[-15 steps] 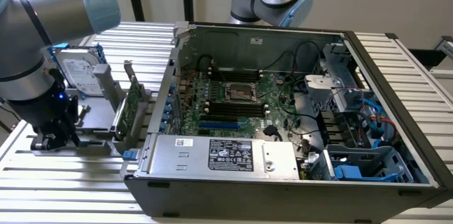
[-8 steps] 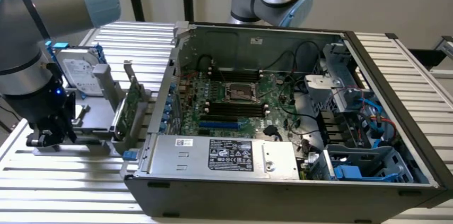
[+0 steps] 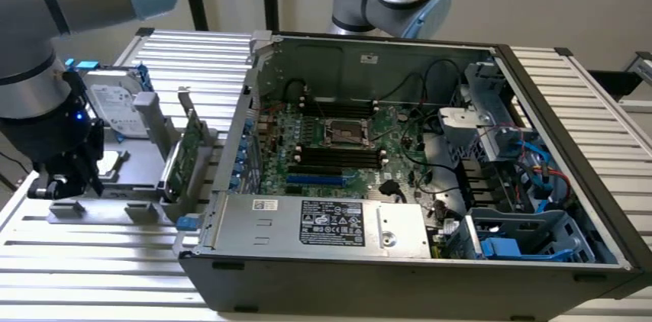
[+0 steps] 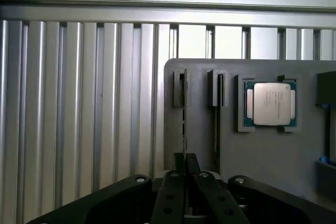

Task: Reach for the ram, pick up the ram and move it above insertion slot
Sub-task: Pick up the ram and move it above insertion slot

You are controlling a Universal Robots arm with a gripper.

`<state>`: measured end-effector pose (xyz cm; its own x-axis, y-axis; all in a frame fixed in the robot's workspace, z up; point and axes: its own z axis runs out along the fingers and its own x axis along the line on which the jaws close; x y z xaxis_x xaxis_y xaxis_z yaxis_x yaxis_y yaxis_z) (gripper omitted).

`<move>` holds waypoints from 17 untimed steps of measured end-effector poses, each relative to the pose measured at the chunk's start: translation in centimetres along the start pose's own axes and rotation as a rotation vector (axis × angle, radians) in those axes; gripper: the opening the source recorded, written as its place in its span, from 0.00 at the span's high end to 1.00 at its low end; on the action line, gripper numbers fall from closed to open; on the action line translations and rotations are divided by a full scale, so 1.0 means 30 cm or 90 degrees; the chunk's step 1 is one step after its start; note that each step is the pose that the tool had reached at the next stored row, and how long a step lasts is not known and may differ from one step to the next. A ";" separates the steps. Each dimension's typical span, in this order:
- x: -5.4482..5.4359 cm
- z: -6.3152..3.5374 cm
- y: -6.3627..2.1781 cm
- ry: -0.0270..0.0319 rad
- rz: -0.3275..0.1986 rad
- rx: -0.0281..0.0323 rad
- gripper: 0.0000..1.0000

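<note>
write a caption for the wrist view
end effector closed at the ram, edge-on in the gray holder, beside a processor

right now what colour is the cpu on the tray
The cpu is silver with a green edge; the wrist view shows it best.

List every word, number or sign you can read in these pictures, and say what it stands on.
None can be read.
Black label on the power supply: print too small.
White sticker beside it: too small.
Hard drive label: blurred.
Processor lid: markings too faint.
</note>
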<state>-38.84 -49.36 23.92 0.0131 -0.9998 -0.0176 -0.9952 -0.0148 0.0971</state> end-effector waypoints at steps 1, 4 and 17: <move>0.000 -0.016 -0.001 0.0000 0.000 -0.0002 0.87; -0.001 -0.062 -0.002 -0.0001 0.000 -0.0002 0.87; -0.004 -0.270 -0.112 -0.0001 0.000 -0.0002 0.87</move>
<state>-34.70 -49.33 31.67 0.0130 -0.9998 -0.0178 -0.9951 -0.0146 0.0975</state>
